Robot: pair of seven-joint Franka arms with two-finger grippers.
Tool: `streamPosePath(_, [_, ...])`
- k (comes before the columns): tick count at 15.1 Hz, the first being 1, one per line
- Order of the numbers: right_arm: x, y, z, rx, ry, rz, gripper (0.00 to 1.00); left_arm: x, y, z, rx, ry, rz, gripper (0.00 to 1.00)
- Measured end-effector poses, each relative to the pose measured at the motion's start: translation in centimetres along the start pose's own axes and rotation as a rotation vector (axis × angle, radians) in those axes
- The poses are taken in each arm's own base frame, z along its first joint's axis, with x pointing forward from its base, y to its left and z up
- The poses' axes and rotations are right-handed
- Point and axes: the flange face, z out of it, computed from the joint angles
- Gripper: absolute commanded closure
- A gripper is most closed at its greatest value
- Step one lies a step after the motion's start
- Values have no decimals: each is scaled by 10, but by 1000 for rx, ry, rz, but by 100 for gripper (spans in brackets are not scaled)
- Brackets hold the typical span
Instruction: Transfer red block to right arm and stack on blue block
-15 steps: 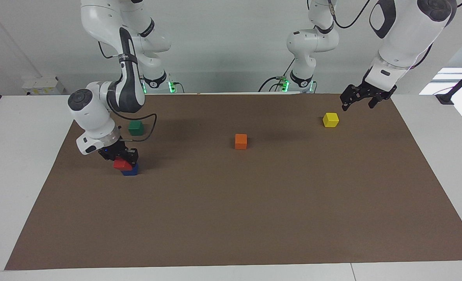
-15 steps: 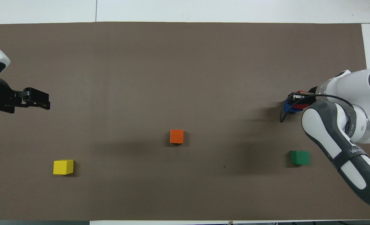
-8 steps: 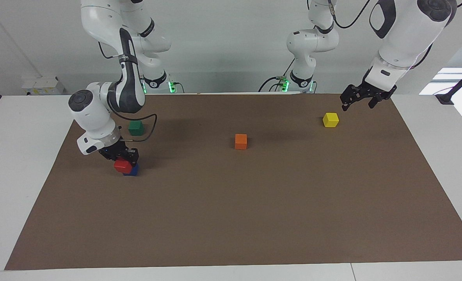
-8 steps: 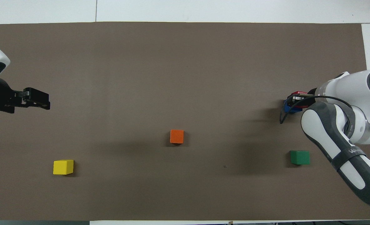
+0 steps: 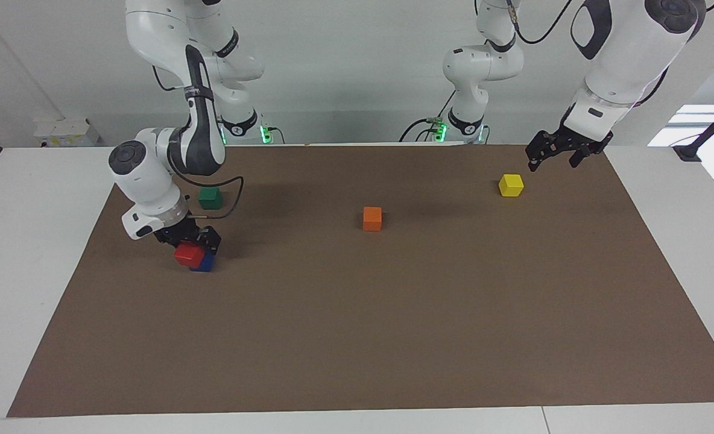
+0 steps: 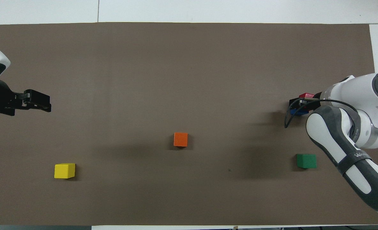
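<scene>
Items as seen across the facing view, one side to the other.

1. Right gripper [image 5: 189,240]: low over the surface at the right arm's end, on the right arm [image 5: 152,181], which bends down from its base. Jaws open around the red block, one on each side of it.

2. Red block [image 5: 189,255]: between the right gripper's open jaws, sitting on the blue block, offset toward the 9 o'clock side of it in the facing view and slightly turned, so the faces do not line up. In the overhead view only a sliver of red [image 6: 306,95] shows past the wrist.

3. Blue block [image 5: 205,263]: on the brown surface [image 5: 357,337], under the red block; only its 3 o'clock edge and lower face show.

4. Green block [image 5: 210,197]: on the surface, nearer to the robots than the stacked pair, at 12 o'clock from it in the facing view, apart from it.

5. Orange block [image 5: 372,218]: alone near the middle of the surface.

6. Yellow block [image 5: 511,185]: toward the left arm's end, nearer to the robots than the orange block.

7. Left gripper [image 5: 555,155]: raised above the surface at 1 o'clock from the yellow block in the facing view, not touching it. Jaws released, holding nothing. This arm waits.
</scene>
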Motion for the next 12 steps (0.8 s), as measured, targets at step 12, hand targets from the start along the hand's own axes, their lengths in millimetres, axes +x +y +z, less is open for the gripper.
streamPosePath(12, [3, -26, -138, 25, 50, -48, 0, 0, 0, 0, 0, 0, 0, 0])
